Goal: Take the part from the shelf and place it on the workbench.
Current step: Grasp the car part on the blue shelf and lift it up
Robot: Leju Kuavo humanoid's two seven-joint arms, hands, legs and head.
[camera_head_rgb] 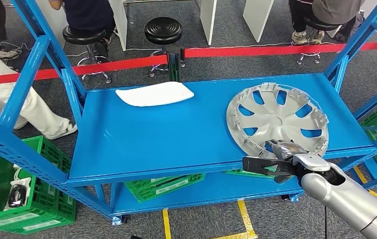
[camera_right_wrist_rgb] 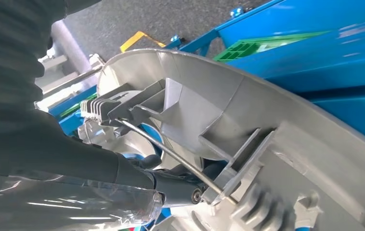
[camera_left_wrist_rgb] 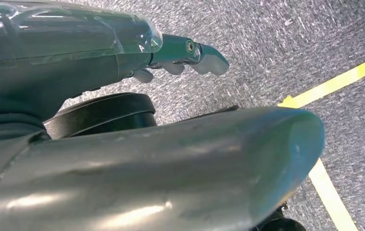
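silver wheel cover (camera_head_rgb: 277, 117) lies on the blue shelf (camera_head_rgb: 176, 134) at its right front edge; right hand (camera_head_rgb: 274, 160) is open at its near rim. left wrist view: left hand (camera_left_wrist_rgb: 190, 55) over grey carpet, fingers curled, holding nothing. right wrist view: fingers (camera_right_wrist_rgb: 166, 185) reaching past the cover's rim.

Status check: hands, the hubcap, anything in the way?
Right hand open at the near rim of the hubcap, on the shelf. Left hand hanging, empty, fingers curled. White tray well clear.
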